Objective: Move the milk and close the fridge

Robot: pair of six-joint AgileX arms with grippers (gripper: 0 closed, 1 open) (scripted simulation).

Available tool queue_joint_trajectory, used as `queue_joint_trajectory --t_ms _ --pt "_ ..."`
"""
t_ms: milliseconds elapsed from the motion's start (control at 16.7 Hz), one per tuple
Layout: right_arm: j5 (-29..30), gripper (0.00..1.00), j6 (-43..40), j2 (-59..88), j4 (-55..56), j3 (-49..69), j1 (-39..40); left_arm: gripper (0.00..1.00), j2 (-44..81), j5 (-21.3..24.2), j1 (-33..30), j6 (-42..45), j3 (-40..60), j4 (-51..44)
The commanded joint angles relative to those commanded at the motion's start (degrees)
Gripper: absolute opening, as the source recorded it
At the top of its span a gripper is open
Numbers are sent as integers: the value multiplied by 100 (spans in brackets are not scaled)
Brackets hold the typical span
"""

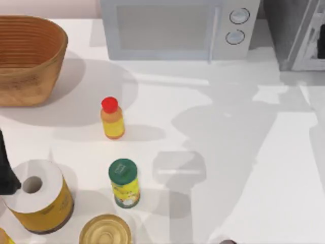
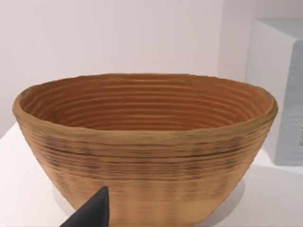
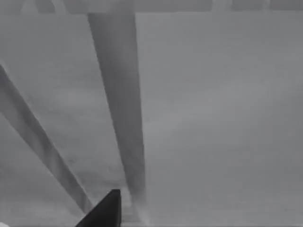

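A: Near edge logged first. A round yellowish tin (image 1: 105, 231) and a white-topped yellow roll (image 1: 38, 203) are noted at the table's (image 1: 244, 168) near left. The green-lidded jar (image 1: 124, 183) is just beyond, upright, and the red-capped bottle (image 1: 111, 118) stands farther back, apart from it.

B: Left arm?

A: Parked at the left edge beside the roll. The left hand (image 2: 90, 213) is pointed at the woven basket (image 2: 142, 142), well short of it. Its state cannot be told.

B: And the right?

A: The right hand (image 3: 105, 210) is held close against grey panels crossed by pale bars, judged to be the fridge's door or wall. Open or closed cannot be told, and nothing is seen carried.

B: Far side?

A: Basket at far left, microwave (image 1: 177, 28) at far centre. The fridge (image 1: 284, 30) is at the far right corner, with its pale framed door (image 1: 311, 43) swung out at an angle, not shut.

B: The milk?

A: Its place cannot be told.

B: Step in hand?

A: Closing is judged to be in hand. A steady push is called for on the door frame, along its swing toward the cabinet, with the hand kept clear of the hinge side. Whether the carton is clear of the door should be checked first.
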Motion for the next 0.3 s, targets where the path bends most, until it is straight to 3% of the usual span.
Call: queue_joint_trajectory --t_ms 300 --pt "23 100 16 558 -164 714 -1 100 0 0 0 0 0 0"
